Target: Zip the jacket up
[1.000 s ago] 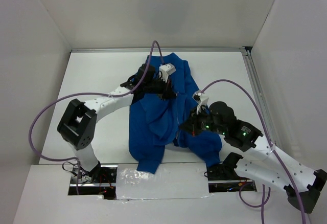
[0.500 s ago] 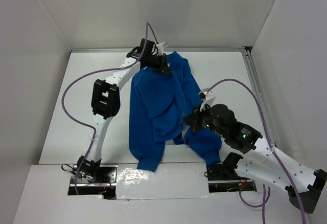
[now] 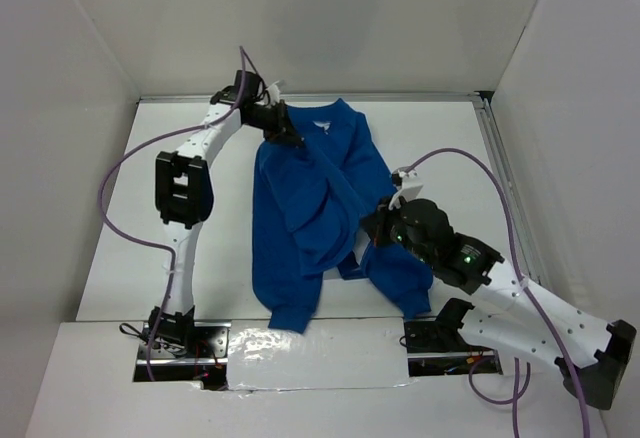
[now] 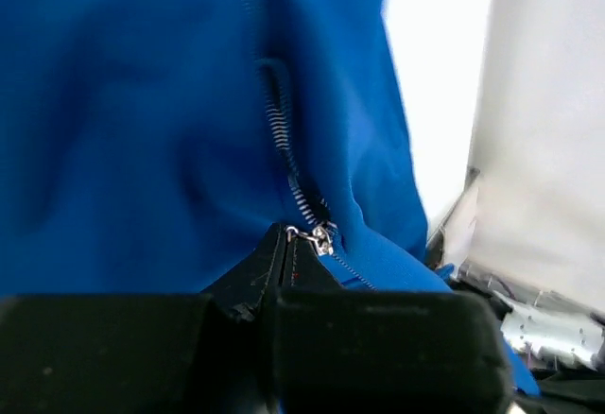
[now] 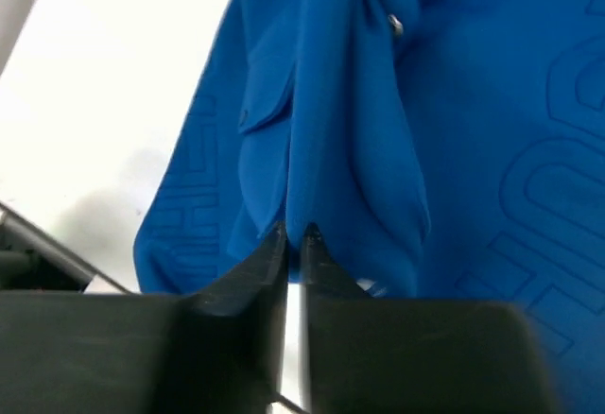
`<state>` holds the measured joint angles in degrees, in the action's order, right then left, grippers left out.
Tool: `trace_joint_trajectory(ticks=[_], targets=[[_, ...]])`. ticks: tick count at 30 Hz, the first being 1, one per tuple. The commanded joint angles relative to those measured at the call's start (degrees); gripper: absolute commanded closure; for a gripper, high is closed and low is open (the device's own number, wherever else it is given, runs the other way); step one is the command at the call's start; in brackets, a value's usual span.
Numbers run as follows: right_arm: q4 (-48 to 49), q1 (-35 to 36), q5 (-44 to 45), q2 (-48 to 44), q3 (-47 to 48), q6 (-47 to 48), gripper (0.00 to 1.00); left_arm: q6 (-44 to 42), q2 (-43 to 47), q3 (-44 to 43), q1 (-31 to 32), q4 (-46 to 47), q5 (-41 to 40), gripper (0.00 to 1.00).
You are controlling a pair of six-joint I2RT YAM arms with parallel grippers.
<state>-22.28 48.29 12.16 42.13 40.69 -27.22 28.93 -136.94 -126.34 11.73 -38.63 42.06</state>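
1. Jacket (image 3: pixel 320 208) lies spread mid-counter (image 3: pixel 450 148), collar toward the far edge, lower end reaching the near edge.
2. Top view: closure line lost among folds. Hem corner hidden behind right hand (image 3: pixel 377 230).
3. Left hand (image 4: pixel 288 237) clenched on zipper pull (image 4: pixel 322 239). Right hand clenched on a fold of the jacket.
4. Versus 1.0 s ago: left hand has moved from the chest up to the collar.

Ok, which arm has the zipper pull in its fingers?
The left arm's fingers, at the jacket's far end: shut on the silver zipper pull. The right arm's fingers only clamp fabric nearer the hem.
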Motion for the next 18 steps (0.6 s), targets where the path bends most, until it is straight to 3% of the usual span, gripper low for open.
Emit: trace_joint_trajectory(ticks=[1,2,3,4,8,14,17,18], targets=[[-7.95,3.39,-0.76,1.36,6.85,-2.31,0.86,-2.38,1.94,0.05,-15.41,17.12,-31.95,0.92],[-7.95,3.30,0.48,2.25,7.47,-2.74,0.67,-2.82,3.25,-0.74,-15.85,15.97,-31.87,0.76],[-7.69,3.12,1.28,3.65,7.91,-2.83,0.43,-3.43,4.13,-0.92,-16.73,15.26,-29.35,0.16],[-6.99,3.12,2.68,3.92,8.26,-2.84,0.01,-4.57,5.19,-0.75,-17.17,14.30,-27.49,0.01],[-4.80,2.77,10.15,1.04,8.89,-6.52,0.00,-7.21,14.76,6.27,-17.79,15.87,-20.97,0.01],[-10.49,0.49,17.72,0.23,11.43,-15.13,0.00,-7.93,21.02,4.09,-16.38,7.26,-22.11,0.01],[-15.40,-0.13,22.28,-0.03,11.78,-21.98,0.00,-4.86,28.38,12.06,-16.47,8.30,-20.89,0.01],[-16.47,-0.56,23.33,-1.07,11.44,-23.91,0.00,-4.41,33.10,18.35,-16.56,9.18,-19.84,0.01]])
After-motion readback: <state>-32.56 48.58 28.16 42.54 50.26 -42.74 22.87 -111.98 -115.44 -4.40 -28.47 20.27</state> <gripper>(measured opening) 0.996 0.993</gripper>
